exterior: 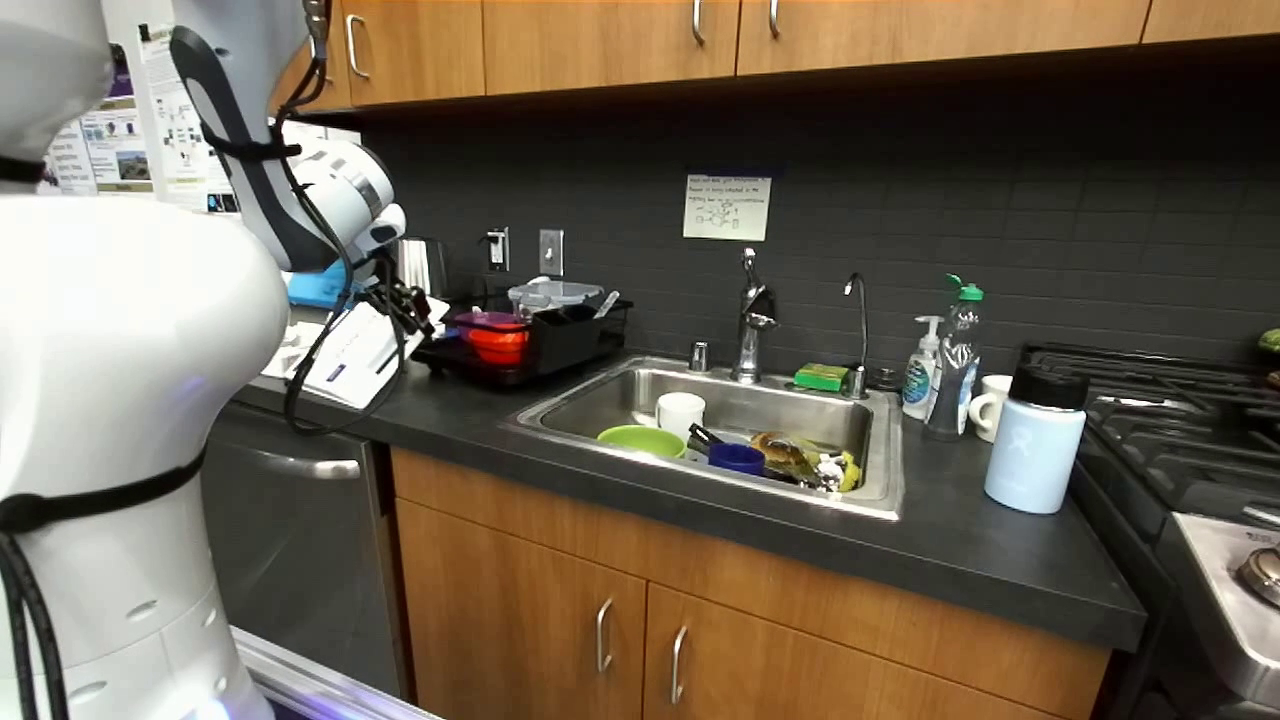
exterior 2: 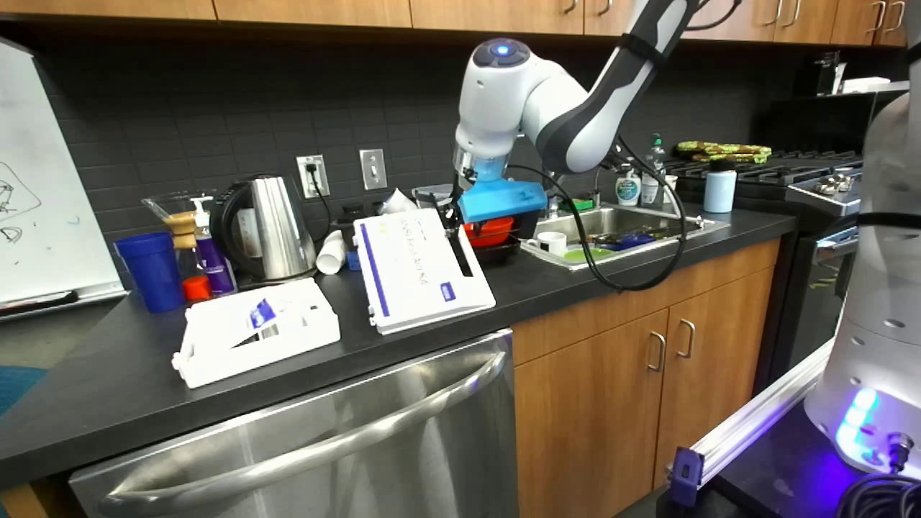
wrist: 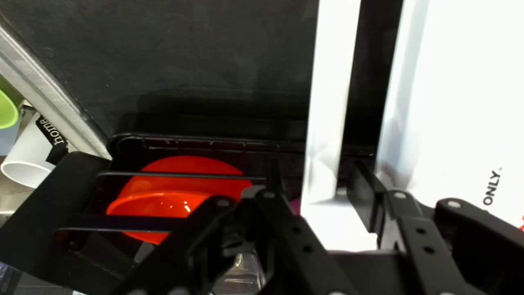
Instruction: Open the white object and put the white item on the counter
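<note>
The white object shows as a flat white case in two parts. Its open tray [exterior 2: 252, 338], with small items inside, lies on the counter [exterior 2: 518, 296] at left in an exterior view. Nearby stands a white panel [exterior 2: 403, 266] with printing and a purple stripe, tilted against the dish-rack side; it looks like the lid. Which piece is the white item I cannot tell. In the wrist view my gripper [wrist: 317, 167] is open around the panel's white handle strip [wrist: 329, 102]. Dark gaps show between the strip and both fingers [wrist: 364, 200]. The panel's rear side is hidden.
A black dish rack [exterior: 575, 345] with red bowls [wrist: 184, 176] sits under the gripper. Beside it is the steel sink [exterior: 887, 430] holding dishes. A kettle [exterior 2: 280, 230], a white roll or cup [exterior 2: 331, 252] and a blue cup [exterior 2: 150, 273] stand behind the case.
</note>
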